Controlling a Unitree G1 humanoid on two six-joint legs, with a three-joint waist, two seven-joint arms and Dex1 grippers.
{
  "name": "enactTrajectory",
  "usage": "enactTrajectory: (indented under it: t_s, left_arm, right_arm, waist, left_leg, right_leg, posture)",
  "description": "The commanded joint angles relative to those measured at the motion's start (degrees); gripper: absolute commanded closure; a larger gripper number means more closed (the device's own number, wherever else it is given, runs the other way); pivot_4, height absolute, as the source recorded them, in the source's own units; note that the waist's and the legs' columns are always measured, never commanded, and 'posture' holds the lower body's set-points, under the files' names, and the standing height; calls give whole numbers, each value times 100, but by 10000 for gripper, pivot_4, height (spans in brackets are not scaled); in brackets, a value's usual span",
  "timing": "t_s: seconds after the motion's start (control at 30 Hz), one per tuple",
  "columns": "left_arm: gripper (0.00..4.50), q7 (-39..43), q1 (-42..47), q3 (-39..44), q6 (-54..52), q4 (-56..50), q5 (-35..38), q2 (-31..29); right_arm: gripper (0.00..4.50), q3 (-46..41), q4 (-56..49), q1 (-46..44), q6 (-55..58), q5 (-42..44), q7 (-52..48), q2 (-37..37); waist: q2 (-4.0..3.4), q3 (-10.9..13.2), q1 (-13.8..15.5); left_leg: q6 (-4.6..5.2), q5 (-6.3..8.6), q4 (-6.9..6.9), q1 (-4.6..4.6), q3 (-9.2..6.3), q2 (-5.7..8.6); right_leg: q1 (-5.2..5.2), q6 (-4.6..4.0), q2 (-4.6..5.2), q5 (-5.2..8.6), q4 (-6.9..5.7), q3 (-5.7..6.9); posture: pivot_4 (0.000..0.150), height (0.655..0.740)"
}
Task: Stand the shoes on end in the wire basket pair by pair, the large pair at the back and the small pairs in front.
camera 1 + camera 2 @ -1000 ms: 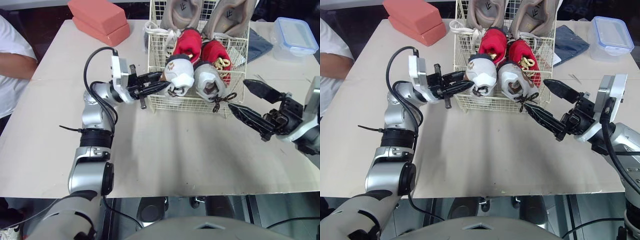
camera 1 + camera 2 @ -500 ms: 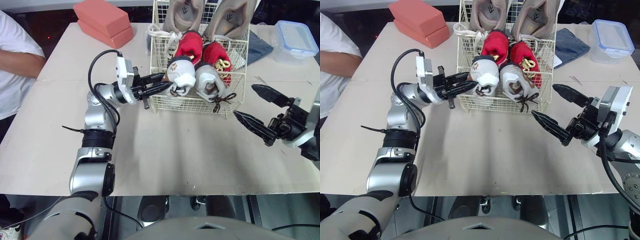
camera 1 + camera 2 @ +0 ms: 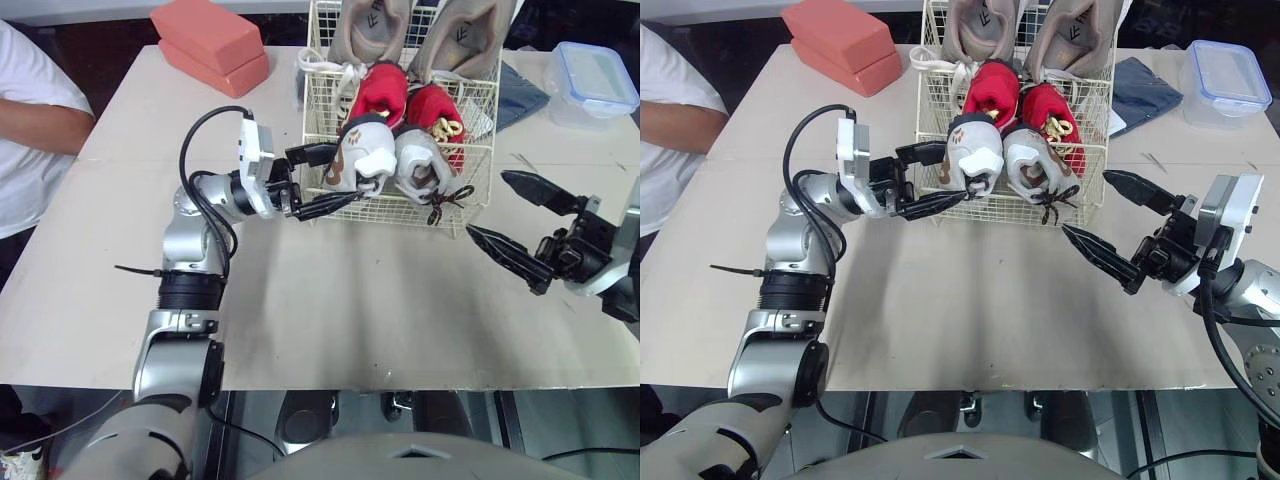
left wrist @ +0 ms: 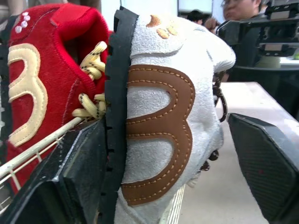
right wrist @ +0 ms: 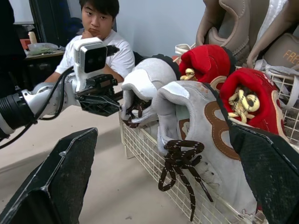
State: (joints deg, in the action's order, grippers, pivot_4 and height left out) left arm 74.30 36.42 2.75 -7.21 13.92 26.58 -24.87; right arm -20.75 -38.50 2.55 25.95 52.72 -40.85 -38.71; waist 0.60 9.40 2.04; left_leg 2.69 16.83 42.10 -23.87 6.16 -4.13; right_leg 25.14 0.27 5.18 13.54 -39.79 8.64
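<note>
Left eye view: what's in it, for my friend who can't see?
The open left end effector straddles a white suede shoe standing at the front of a white wire basket, with red shoes and large beige shoes behind. The open right end effector hovers nearby.

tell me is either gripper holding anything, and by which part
Nothing held. Left gripper is open around the left white shoe, one finger by its sole; right gripper is open, empty.
</note>
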Motion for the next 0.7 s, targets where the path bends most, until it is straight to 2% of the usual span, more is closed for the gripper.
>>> enactTrajectory:
  t_s: [0.03, 0.2, 0.37, 0.5, 0.7]
  left_arm:
    - [1037, -274, -209, 57, -192, -617, 30, -190]
    - [1037, -768, -422, 430, -138, -1418, 313, -230]
    - [1037, -1294, -344, 783, 181, -1633, 468, -70]
    - [1037, -1378, -394, 824, 115, -1789, 600, -116]
    - [1037, -1752, -849, 1345, -1012, -2343, 1434, -607]
  right_arm:
    - [0, -94, -74, -5, -133, 41, -53, 14]
    - [0, -85, 9, -32, -135, 50, -100, 12]
    - [0, -29, 171, -145, -135, 29, -197, 4]
    - [0, 17, 262, -236, -131, -3, -258, 12]
    - [0, -95, 363, -62, -197, -105, -380, 39]
  waist:
    - [0, 3, -3]
    - [4, 12, -29]
    - [5, 12, -35]
    - [6, 13, -37]
    - [7, 16, -110]
  left_leg:
    - [0, 0, -3, 0, 1, 0]
    - [-3, -1, -11, -5, 5, -2]
    - [-2, -1, -11, -6, 5, -1]
    - [-2, -1, -11, -6, 4, -1]
    - [-4, -2, -12, -6, 5, -2]
  right_leg:
    - [1, 0, -1, 0, 2, -1]
    - [8, -1, -3, 0, 7, -6]
    - [7, 0, -2, 0, 9, -5]
    - [7, 0, -2, 0, 8, -4]
    - [8, 0, -3, 0, 9, -5]
  posture:
    - [1500, 6860]
    - [1500, 6860]
    - [1500, 6860]
    - [1500, 6860]
    - [1500, 6860]
